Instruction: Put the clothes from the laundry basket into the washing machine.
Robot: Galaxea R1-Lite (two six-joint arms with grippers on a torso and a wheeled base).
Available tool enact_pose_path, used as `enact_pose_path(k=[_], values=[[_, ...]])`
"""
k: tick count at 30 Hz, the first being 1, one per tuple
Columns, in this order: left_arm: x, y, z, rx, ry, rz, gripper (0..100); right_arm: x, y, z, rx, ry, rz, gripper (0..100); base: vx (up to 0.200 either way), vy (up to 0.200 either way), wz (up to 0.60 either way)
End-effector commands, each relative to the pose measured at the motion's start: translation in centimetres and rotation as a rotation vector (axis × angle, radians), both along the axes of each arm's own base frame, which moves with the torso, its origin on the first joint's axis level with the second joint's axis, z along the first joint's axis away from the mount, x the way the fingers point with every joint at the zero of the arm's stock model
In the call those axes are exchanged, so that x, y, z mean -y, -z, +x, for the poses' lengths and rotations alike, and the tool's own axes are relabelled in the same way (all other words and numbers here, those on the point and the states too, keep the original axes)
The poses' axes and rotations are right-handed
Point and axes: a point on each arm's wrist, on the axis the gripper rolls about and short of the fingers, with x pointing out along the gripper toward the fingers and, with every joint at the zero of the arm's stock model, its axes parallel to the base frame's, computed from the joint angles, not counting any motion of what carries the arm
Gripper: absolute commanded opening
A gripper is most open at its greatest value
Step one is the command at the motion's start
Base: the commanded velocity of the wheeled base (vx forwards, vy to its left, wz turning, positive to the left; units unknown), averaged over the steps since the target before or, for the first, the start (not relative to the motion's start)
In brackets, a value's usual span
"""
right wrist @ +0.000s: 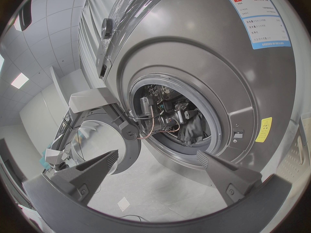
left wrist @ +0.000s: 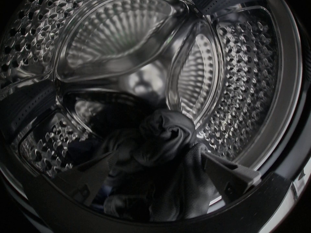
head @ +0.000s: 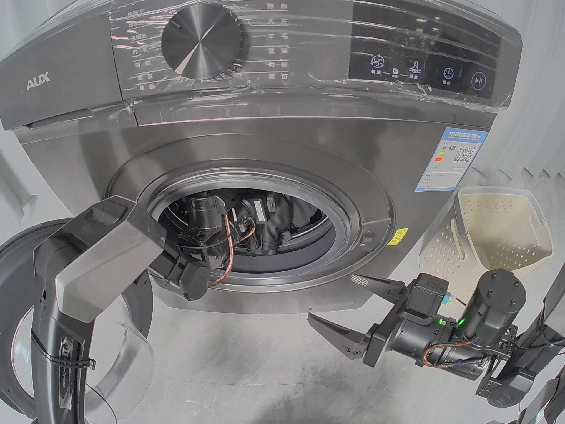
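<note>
The washing machine (head: pixel 365 166) stands with its round opening uncovered. My left arm reaches through the opening, and my left gripper (left wrist: pixel 155 159) sits inside the perforated drum (left wrist: pixel 246 68). Its fingers (left wrist: pixel 226 175) are spread wide and open. A dark grey garment (left wrist: pixel 168 136) lies bunched between and over them at the drum's bottom front. From outside the dark garment (head: pixel 285 219) shows just behind the door ring, and the garment (right wrist: pixel 194 128) hangs by the left gripper (right wrist: pixel 188 115). My right gripper (head: pixel 336 299) hovers open and empty in front of the machine, below the opening. The cream laundry basket (head: pixel 500 231) stands to the right.
The machine's door (head: pixel 17 325) hangs open at the left, beside my left arm, and the door (right wrist: pixel 97 139) shows swung out. Pale floor (head: pixel 247 366) lies below the machine. The basket's inside shows no clothes from the head view.
</note>
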Motion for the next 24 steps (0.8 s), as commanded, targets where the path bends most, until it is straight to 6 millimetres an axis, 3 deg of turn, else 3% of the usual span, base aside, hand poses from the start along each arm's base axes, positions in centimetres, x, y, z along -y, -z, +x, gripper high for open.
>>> enact_pose_path(k=[1,7,16,17,20,24], values=[[0.6,0.3,-2.3,-0.063,0.056,0.034,100,0.0,0.0,0.0,0.000,-0.001,0.000,100,0.000,0.000,0.00],[1.0,2.9,-4.0,-0.162,0.108,0.096,100,-0.1,0.0,0.0,0.000,-0.003,0.000,100,0.000,0.000,0.00],[1.1,6.7,-3.4,-0.221,0.119,0.163,100,-0.2,0.0,-0.1,0.000,-0.007,0.002,100,0.000,0.000,0.00],[1.1,6.9,-3.4,-0.223,0.120,0.170,0,-0.2,0.0,-0.1,0.000,-0.007,0.002,100,0.000,0.000,0.00],[1.3,7.0,-2.9,-0.210,0.121,0.170,0,-0.2,0.0,-0.1,0.001,-0.007,0.003,100,0.000,0.000,0.00],[1.9,5.2,-1.6,-0.139,0.114,0.129,0,-0.2,0.0,-0.1,0.001,-0.007,0.003,100,0.000,0.000,0.00]])
